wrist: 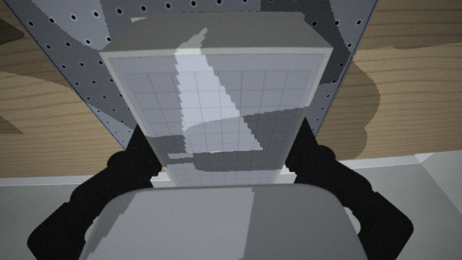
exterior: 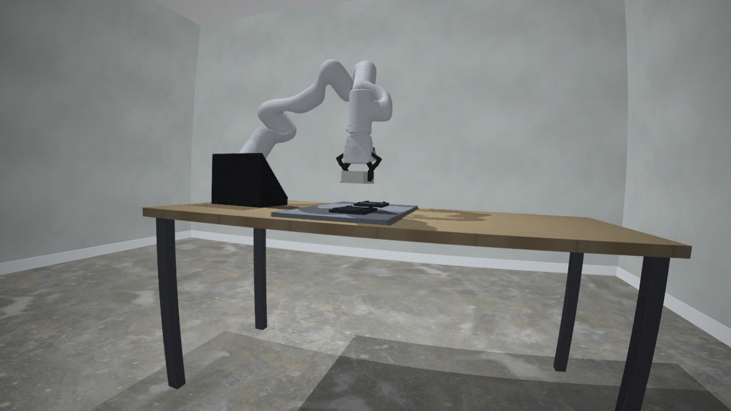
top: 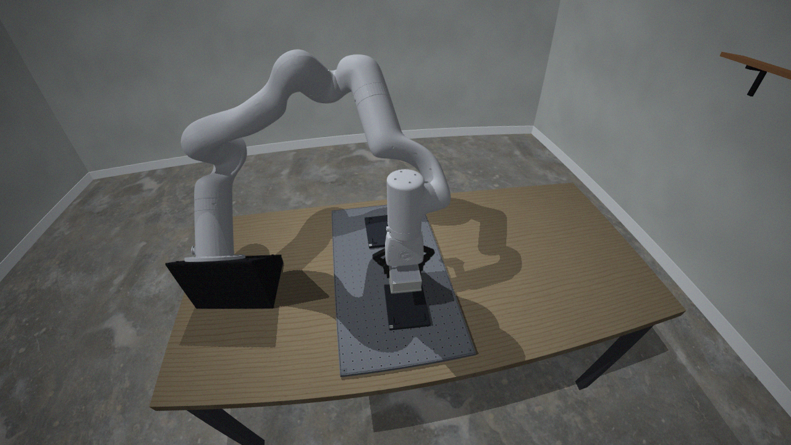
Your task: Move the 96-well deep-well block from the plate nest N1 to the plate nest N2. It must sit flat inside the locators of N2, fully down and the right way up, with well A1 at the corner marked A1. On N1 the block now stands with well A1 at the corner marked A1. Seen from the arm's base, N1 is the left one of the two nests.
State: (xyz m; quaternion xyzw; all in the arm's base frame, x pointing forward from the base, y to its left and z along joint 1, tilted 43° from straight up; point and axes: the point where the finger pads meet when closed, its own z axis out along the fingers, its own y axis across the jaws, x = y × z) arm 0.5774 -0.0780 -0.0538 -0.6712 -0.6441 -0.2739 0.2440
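Transfer leg is what seems to be going on: gripper [exterior: 357, 170] is clamping the deep-well block [exterior: 356, 176] by its two long sides, fingers spread wide w/ the block filling the gap, and carrying it high above the perforated base plate [top: 359, 354], well apart from the table [top: 553, 265]. Block is hanging upright, well grid facing up toward the wrist cam, level as far as the exterior view is showing. From the top view it is sitting roughly between the two dark nests: N1 [top: 373, 229], farther from that camera, is lying vacant and partly hidden behind the wrist, and N2 [top: 411, 317] is waiting just beyond the block's near edge, nothing in it. So pick-up and lift are looking done; travel to N2 is prob. partway through. Next move is calling for finishing the sideways run until the block is centred over N2, keeping its yaw unchanged so A1 is matching the marked corner (marks too small to read here), then lowering straight down between the locators and letting go only once it is fully seated, since any skew is risking a corner riding up on a locator.
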